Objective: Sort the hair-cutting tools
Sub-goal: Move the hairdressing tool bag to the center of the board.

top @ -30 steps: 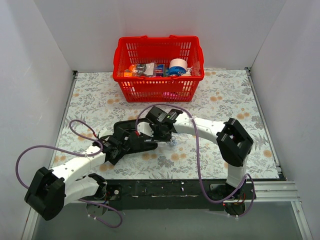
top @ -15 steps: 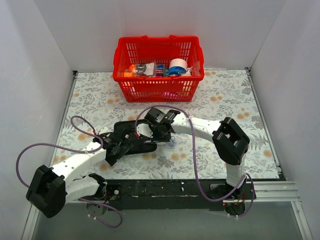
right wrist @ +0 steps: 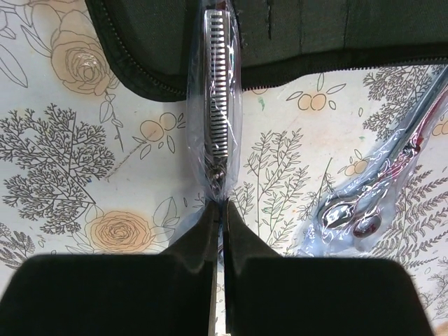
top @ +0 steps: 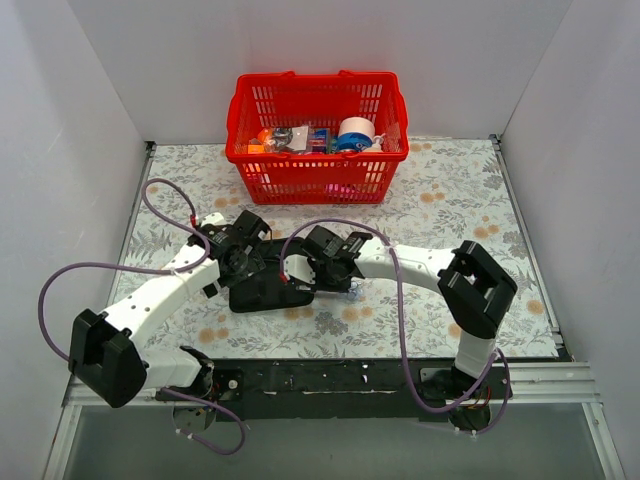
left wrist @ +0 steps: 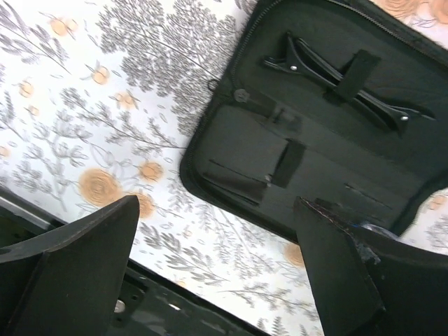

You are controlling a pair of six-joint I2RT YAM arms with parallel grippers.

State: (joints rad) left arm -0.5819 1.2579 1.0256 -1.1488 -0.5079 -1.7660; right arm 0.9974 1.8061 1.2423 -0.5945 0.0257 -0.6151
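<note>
My right gripper (right wrist: 222, 210) is shut on the handle end of a pair of silver toothed scissors (right wrist: 215, 105) in a clear bluish sleeve. Their tip lies over the edge of the open black pouch (right wrist: 315, 31). A second pair of silver scissors (right wrist: 392, 161), also in a sleeve, lies on the floral cloth to the right. In the left wrist view a slim black clip (left wrist: 343, 80) is strapped inside the pouch (left wrist: 245, 147). My left gripper (left wrist: 217, 203) is open and empty, above the pouch's left end. In the top view the left gripper (top: 238, 255) and right gripper (top: 323, 274) flank the pouch (top: 265, 295).
A red plastic basket (top: 316, 175) with assorted items stands at the back middle. The floral tablecloth (top: 450, 200) is walled in by white panels on three sides. A purple cable loops off each arm.
My left gripper has lifted off the pouch and moved back and left, uncovering it. My right gripper has shifted slightly toward the front, still holding the scissors.
</note>
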